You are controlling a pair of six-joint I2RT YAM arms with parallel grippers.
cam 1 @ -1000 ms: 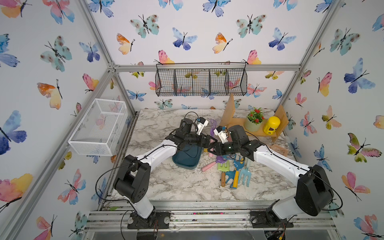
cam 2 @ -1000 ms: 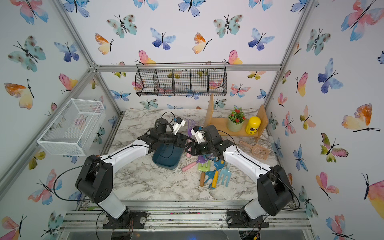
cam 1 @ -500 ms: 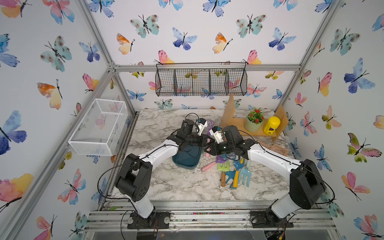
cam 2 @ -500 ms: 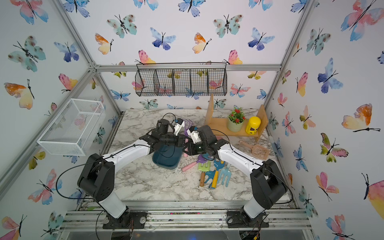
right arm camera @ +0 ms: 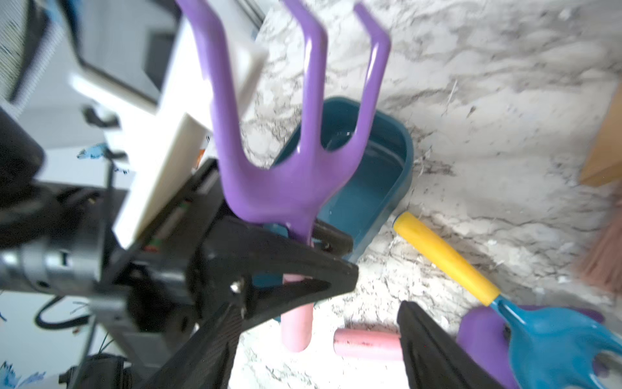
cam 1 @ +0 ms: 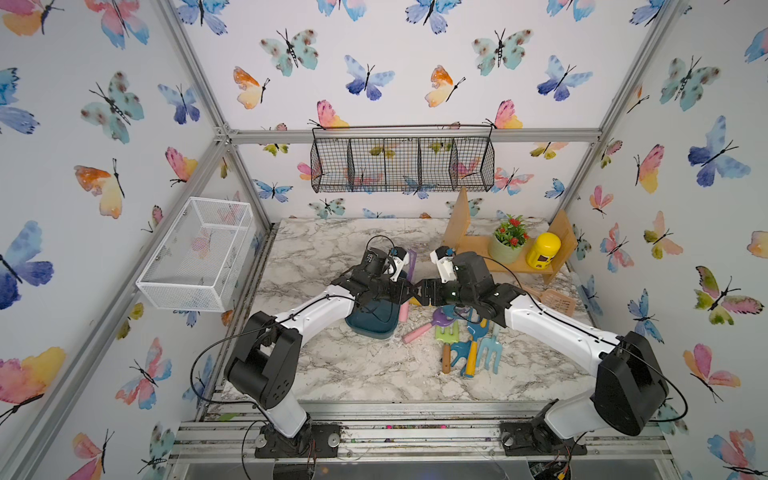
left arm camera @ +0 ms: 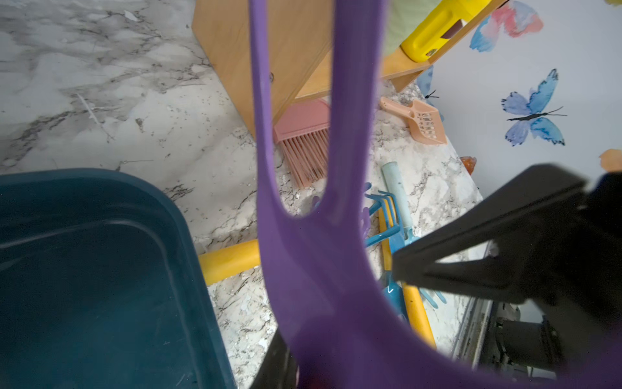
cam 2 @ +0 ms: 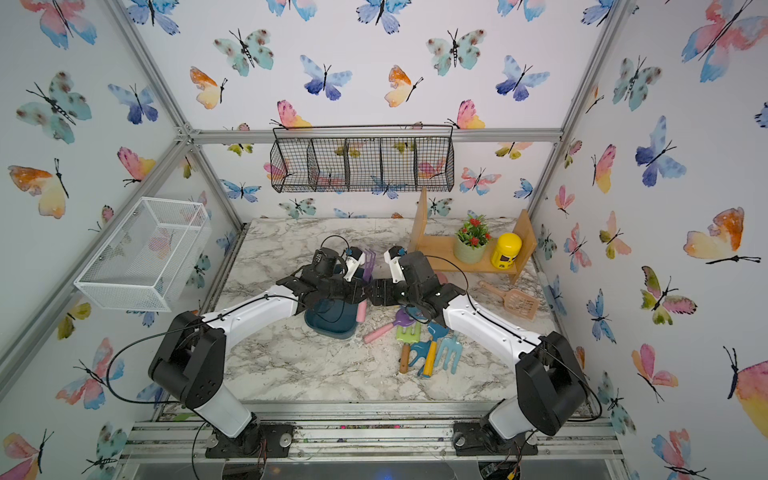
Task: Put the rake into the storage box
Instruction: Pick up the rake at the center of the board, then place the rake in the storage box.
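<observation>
**Purple rake (right arm camera: 286, 175), pink handle, held upright in left tool (right arm camera: 324, 259)**
Left tool clamped on rake's neck, tines up, handle end hanging just beside rim of dark teal storage box (cam 1: 365, 330), mid-counter (cam 1: 353, 374). Right tool (cam 1: 417, 292) jaws wide, gripping nothing.

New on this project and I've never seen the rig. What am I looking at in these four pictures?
Two robot arms are mounted at the front of a marble table, and each ends in a two-finger gripper. Two pictures look down on the whole scene from overhead. The other two come from a camera on each wrist. On the table are a teal storage box, a pile of toy garden tools and a wooden shelf. The left gripper is clamped on a purple rake with a pink handle. The right gripper stands open beside it.
</observation>
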